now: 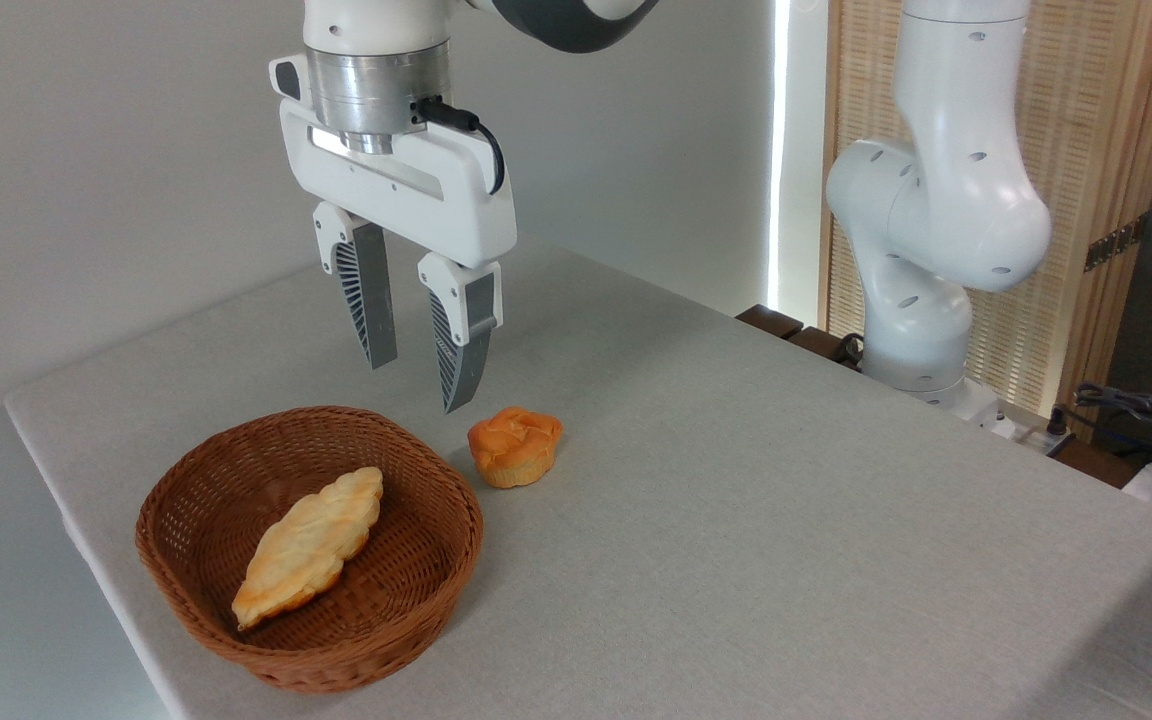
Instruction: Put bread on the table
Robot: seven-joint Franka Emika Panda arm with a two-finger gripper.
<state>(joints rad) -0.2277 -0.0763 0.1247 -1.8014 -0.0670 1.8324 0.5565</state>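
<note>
grey cloth table point(736, 480) bears a wicker basket point(436, 560) holding bread point(311, 545).

Grey table point(736, 520) bears wicker basket point(416, 590) and muffin point(514, 446)

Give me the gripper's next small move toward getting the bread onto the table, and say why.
Probably shift the gripper left and toward the camera until it is over the bread, then descend. The bread lies in the basket, untouched, while the open, empty gripper hangs above the basket's far rim, closer to the bun on the table.
</note>
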